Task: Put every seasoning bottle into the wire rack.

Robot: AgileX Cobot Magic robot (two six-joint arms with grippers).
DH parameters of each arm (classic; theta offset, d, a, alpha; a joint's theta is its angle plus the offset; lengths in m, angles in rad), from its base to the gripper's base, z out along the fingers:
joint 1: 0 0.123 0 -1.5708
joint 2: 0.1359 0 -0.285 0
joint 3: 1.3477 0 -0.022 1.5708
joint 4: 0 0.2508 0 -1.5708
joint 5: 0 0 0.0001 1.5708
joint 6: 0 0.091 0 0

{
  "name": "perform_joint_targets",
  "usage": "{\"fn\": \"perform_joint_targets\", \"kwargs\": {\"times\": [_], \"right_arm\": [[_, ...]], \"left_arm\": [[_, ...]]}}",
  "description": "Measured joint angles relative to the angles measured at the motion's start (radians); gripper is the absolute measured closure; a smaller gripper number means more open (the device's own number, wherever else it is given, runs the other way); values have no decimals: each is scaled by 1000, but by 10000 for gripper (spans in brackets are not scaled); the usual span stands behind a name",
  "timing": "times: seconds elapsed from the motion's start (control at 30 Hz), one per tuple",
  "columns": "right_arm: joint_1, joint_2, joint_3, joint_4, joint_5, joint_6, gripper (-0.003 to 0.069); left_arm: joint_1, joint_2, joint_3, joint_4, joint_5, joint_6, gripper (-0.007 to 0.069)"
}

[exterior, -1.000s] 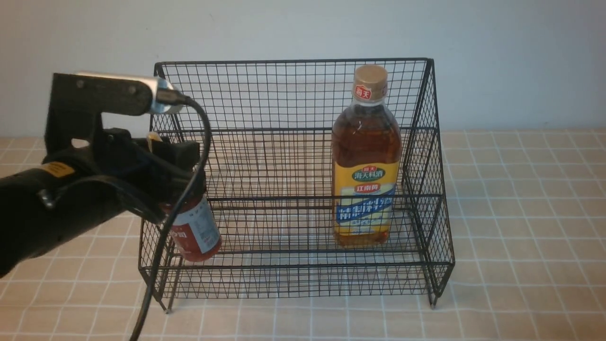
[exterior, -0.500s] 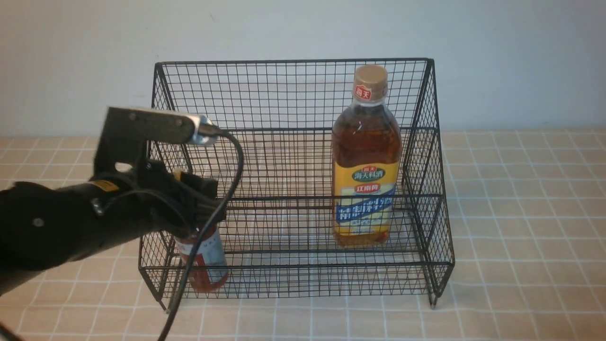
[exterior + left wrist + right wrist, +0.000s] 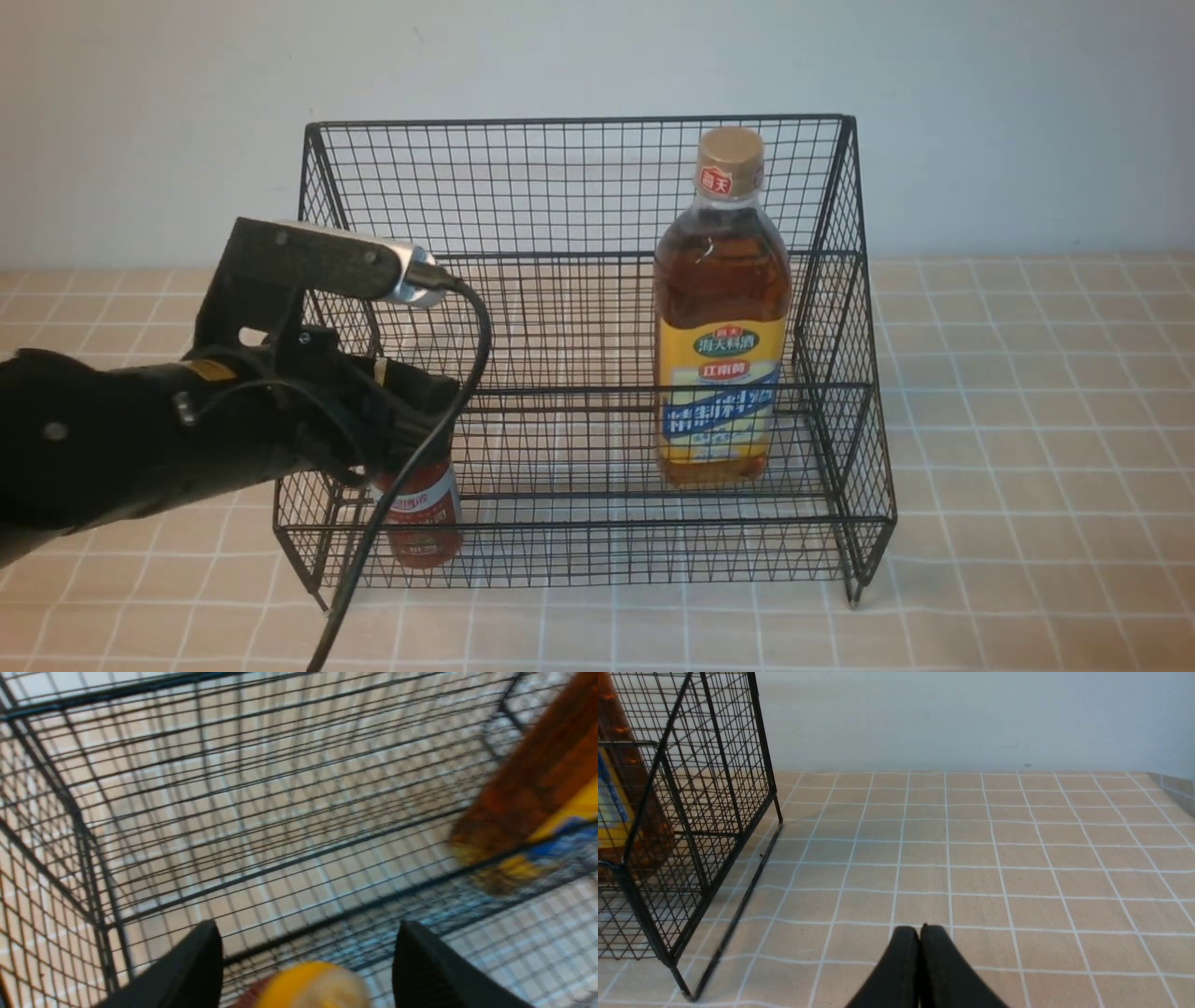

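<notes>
A black wire rack [image 3: 579, 187] stands on a tan tiled tabletop [image 3: 1027, 420] against a pale wall; the left gripper [image 3: 306, 970] reaches into the rack's near-left corner, directly above the small red-sauce bottle [image 3: 422, 518]; that bottle stands upright on the lower front tier, just below the gripper, its red body and white label showing through the front mesh. In the left wrist view the two black fingers [image 3: 196, 970] are spread wide, with the bottle's blurred yellow nozzle cap [image 3: 310, 987] between them and a clear gap on each side; the gripper stands open around the cap, and whether either finger touches the bottle lower down cannot be told; a black cable [image 3: 411, 476] loops from the wrist camera mount down past the bottle.

Well off to the gripper's right, at the other end of the rack, the tall bottle of amber liquid [image 3: 721, 327] stands upright on the rack, tan cap [image 3: 730, 163] reaching near the top rail, its yellow and blue label facing forward.

The right gripper [image 3: 920, 952] hangs over bare tabletop outside the rack's right side, its fingers pressed together with nothing between them; the rack's side wall and the tall bottle lie to that gripper's left.
</notes>
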Motion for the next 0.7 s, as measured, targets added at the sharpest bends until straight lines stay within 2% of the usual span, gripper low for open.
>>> {"fn": "perform_joint_targets", "kwargs": {"times": [0.17, 0.23, 0.3, 0.4, 0.43, 0.57, 0.7], "right_arm": [[0, 0, 0, 0, 0, 0, 673], [0, 0, 0, 0, 0, 0, 673], [0, 0, 0, 0, 0, 0, 673], [0, 0, 0, 0, 0, 0, 673], [0, 0, 0, 0, 0, 0, 673], [0, 0, 0, 0, 0, 0, 673], [0, 0, 0, 0, 0, 0, 673]], "left_arm": [[0, -130, 1, 1, 31, 0, 229], [0, -242, 1, 2, 83, 0, 331], [0, -306, 1, 8, 117, 0, 393], [0, -454, 5, 42, 235, -11, 575], [0, -501, 11, 49, 270, -29, 600], [0, -672, 42, 62, 352, -120, 631], [0, -796, 66, 68, 377, -147, 631]]}}
